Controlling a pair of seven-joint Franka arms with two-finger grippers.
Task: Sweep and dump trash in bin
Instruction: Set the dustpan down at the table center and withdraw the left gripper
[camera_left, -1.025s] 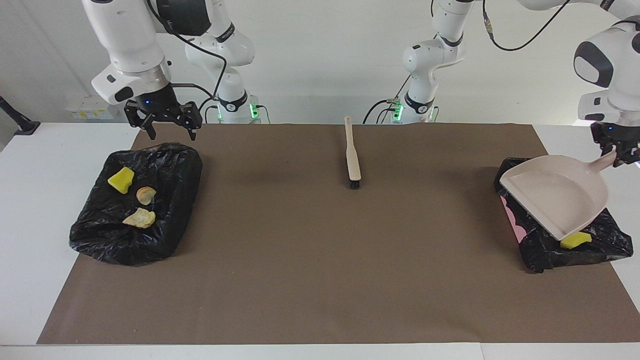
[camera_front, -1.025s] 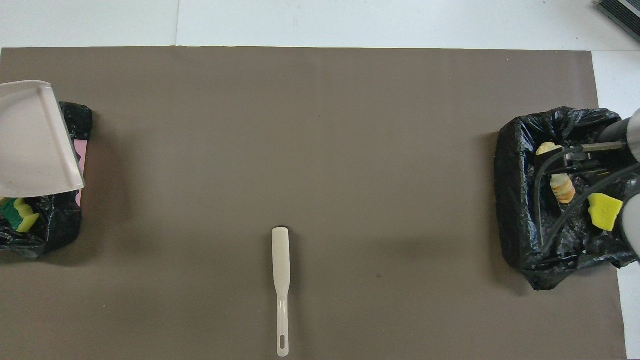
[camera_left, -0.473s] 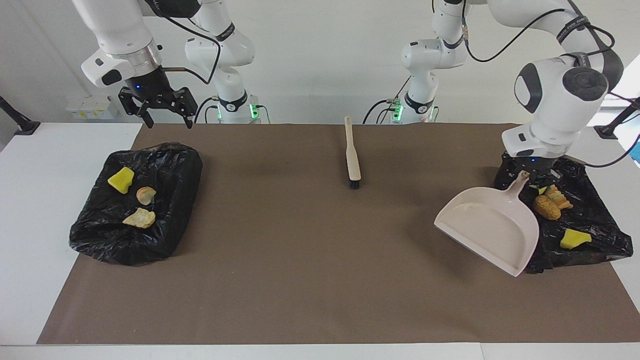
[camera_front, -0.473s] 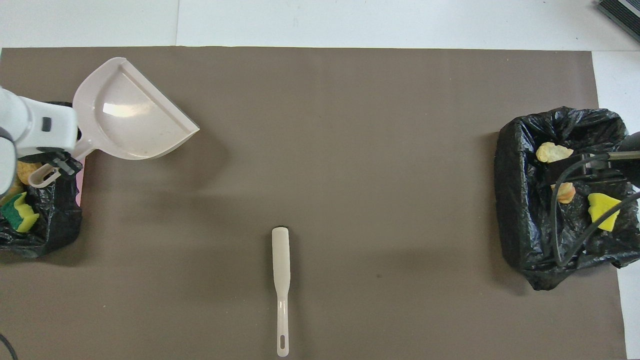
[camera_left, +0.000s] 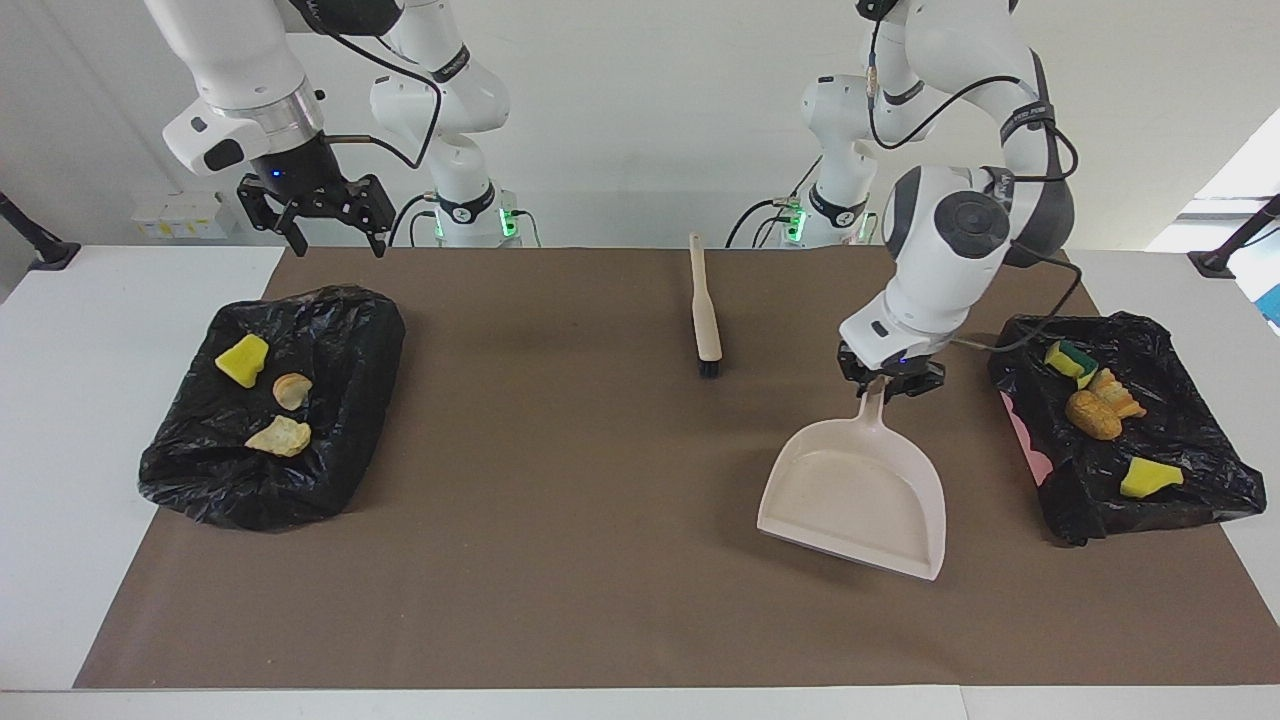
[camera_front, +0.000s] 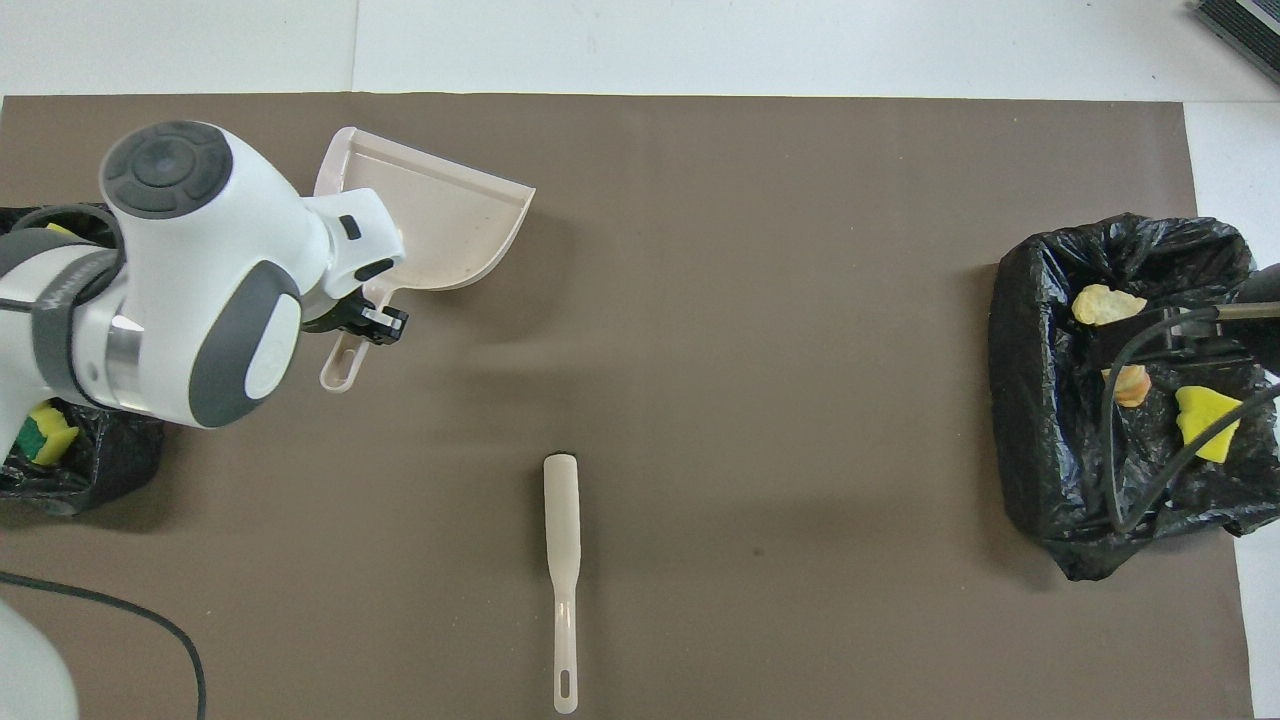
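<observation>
Left gripper (camera_left: 886, 384) clamped on dustpan (camera_left: 856, 497) handle, pan hanging below over mat. Right gripper (camera_left: 333, 238) spread, waiting. Trash (camera_left: 1093, 412) beside, in bins (camera_left: 1195, 455). Risk: thin handle pivots, pan drops.

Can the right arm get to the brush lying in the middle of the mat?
Probably yes. The right gripper hangs open and empty near the bin at its end of the table. The brush lies alone on bare mat, and the left gripper, holding the dustpan, is off to one side.
</observation>
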